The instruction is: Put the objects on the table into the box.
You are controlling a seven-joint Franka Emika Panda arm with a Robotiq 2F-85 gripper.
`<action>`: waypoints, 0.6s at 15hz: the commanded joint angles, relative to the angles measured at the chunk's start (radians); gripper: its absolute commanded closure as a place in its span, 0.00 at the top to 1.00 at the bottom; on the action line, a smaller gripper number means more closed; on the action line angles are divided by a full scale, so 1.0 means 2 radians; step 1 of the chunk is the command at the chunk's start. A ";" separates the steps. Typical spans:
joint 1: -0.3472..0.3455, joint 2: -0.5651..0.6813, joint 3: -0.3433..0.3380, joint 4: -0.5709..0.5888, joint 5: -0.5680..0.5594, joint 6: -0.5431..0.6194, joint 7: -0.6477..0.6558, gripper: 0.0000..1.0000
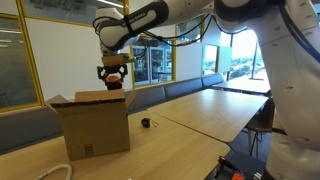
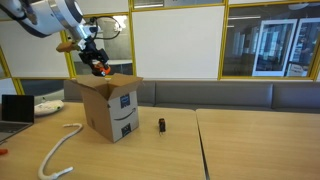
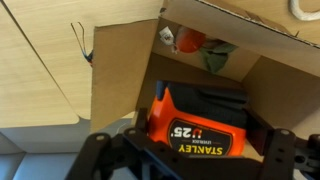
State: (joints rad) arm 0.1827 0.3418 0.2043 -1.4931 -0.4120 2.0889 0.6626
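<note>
My gripper (image 1: 115, 74) (image 2: 96, 63) hangs over the open top of the brown cardboard box (image 1: 95, 125) (image 2: 112, 108), shut on an orange-and-black Stanley tape measure (image 3: 200, 122). In the wrist view the tape measure fills the space between my two dark fingers (image 3: 96, 152), with the box's inner wall (image 3: 120, 70) below it. A red-and-green object (image 3: 196, 42) lies inside the box. A small dark object (image 1: 146, 123) (image 2: 162, 124) stands on the pale wooden table (image 1: 200, 115) (image 2: 250, 145) beside the box. A white cord (image 2: 60, 155) (image 1: 52, 172) lies looped on the table in front of the box.
In an exterior view a laptop (image 2: 14, 108) and a white item (image 2: 48, 105) sit at the table's left side. A cushioned bench (image 2: 250, 95) runs behind the table, under glass walls. Robot cabling and the arm's white body (image 1: 290, 90) fill the near side.
</note>
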 commanded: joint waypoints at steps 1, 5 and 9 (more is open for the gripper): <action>0.012 0.077 -0.024 0.087 0.055 -0.006 -0.094 0.67; 0.012 0.131 -0.041 0.127 0.101 -0.025 -0.159 0.67; 0.010 0.166 -0.052 0.150 0.130 -0.047 -0.189 0.98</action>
State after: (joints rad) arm 0.1884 0.6142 0.1280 -1.2970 -0.2030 2.0560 0.3421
